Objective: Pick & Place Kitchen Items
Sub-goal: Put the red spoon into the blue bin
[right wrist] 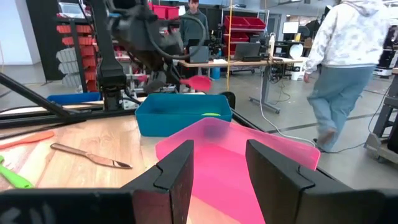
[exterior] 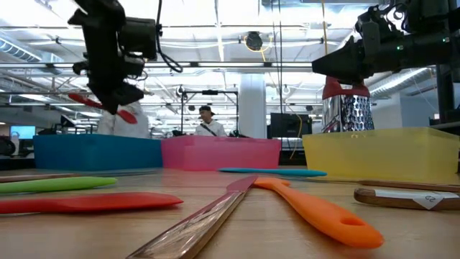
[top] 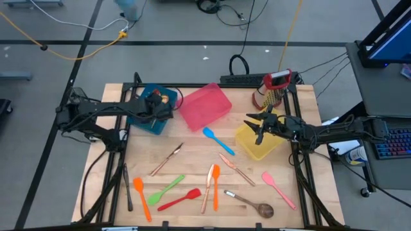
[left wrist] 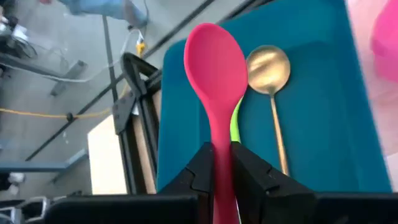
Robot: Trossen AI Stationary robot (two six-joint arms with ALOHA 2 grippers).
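One red spoon (left wrist: 214,68) is pinched by its handle in the left hand (left wrist: 222,177), bowl forward, hanging over the blue bin (top: 149,109). Likely light and a bit flexy, silicone by the look of it; the matte surface should give decent friction. The handle grip looks right, since the bowl is too wide and rounded to clamp.

Below it in the blue bin lie a copper spoon (left wrist: 268,71) and a sliver of something green, mostly hidden behind the red spoon.

The right hand (top: 259,126) is empty, fingers apart, hovering over the yellow bin (top: 257,144). The pink bin (top: 204,106) sits between the blue bin and the yellow bin; the grater (top: 273,90) stands behind the yellow bin.

The rest is flat on the desk (top: 192,151), all on the near side of the pink bin:
- blue spatula (top: 218,141), closest to the pink bin
- copper knives (top: 167,159)
- green spatula (top: 166,190), red spatula (top: 180,199), orange spatula (top: 141,197)
- orange spoon (top: 216,186)
- pink spatula (top: 277,188)
- wooden spoon (top: 250,203)

Judgement: the metal cutlery is stiff, thin and slick, lying flush on the wood, so harder to get fingers under; take it mid-handle. The silicone pieces are thicker and grippier, so easier picks by the handle.
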